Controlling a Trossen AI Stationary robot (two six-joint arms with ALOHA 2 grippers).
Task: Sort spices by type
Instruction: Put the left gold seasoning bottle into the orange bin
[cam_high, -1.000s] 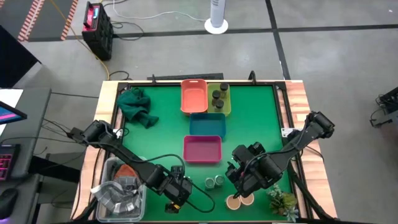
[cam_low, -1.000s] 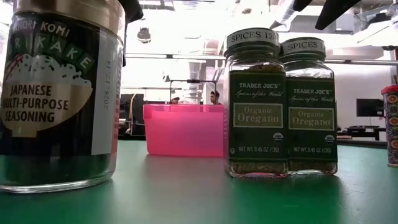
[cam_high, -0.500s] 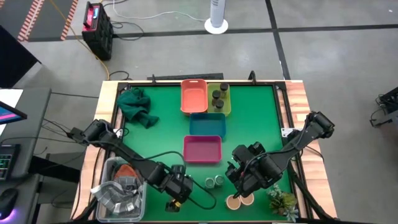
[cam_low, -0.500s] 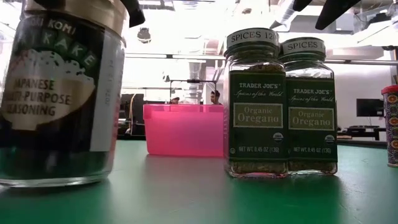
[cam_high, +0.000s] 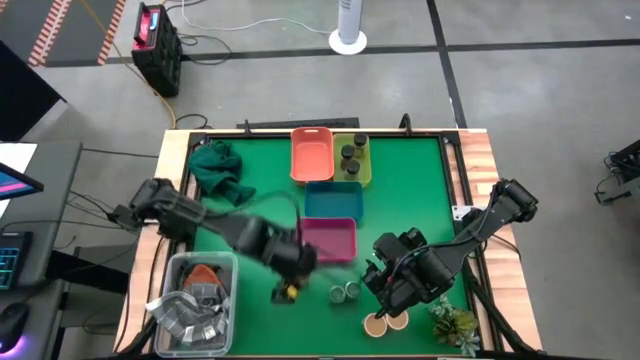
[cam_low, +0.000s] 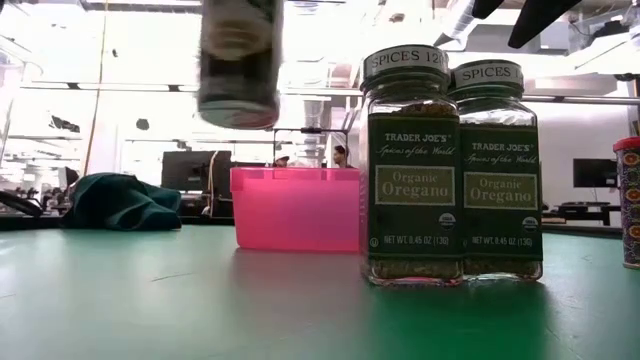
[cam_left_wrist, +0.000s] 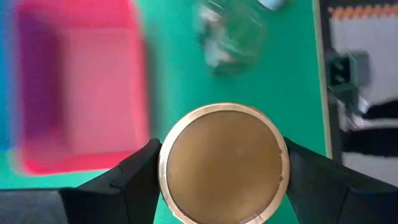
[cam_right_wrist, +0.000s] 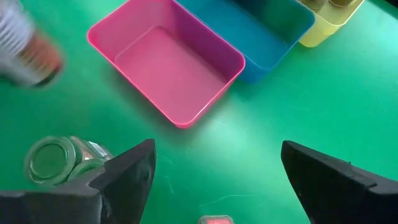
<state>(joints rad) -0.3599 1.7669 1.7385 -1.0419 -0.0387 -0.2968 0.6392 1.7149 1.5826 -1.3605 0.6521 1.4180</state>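
Note:
My left gripper (cam_high: 290, 268) is shut on a tan-topped jar (cam_low: 238, 62) of dark seasoning, held in the air by the near left corner of the pink tray (cam_high: 325, 240). Its tan lid (cam_left_wrist: 222, 163) fills the lower middle of the left wrist view. My right gripper (cam_high: 392, 292) hangs open above the table's near right part. Two green-lidded oregano jars (cam_high: 345, 291) stand side by side to its left, and two more tan-topped jars (cam_high: 386, 322) stand nearer the table's near edge. Three dark grey jars (cam_high: 350, 155) stand in the yellow-green tray. My left gripper holds the jar at its top, by the tan lid's rim (cam_left_wrist: 163, 163). The lid is pinched between the two fingers (cam_left_wrist: 124, 180), one on each side. The fingers come from above, pointing down. The jar hangs below them, lifted clear of the table and about upright.
Orange tray (cam_high: 312, 155), yellow-green tray (cam_high: 368, 165), blue tray (cam_high: 334, 200) and pink tray sit along the table's middle. A green cloth (cam_high: 218, 170) lies far left, a clear bin (cam_high: 190, 305) at the near left corner, a plant sprig (cam_high: 455, 322) near right.
My left gripper has risen and swung from near the table's near edge toward the pink tray, carrying the tan-topped jar. The jar stood on the table close to the low camera; now it is lifted clear and farther off. The right arm kept still.

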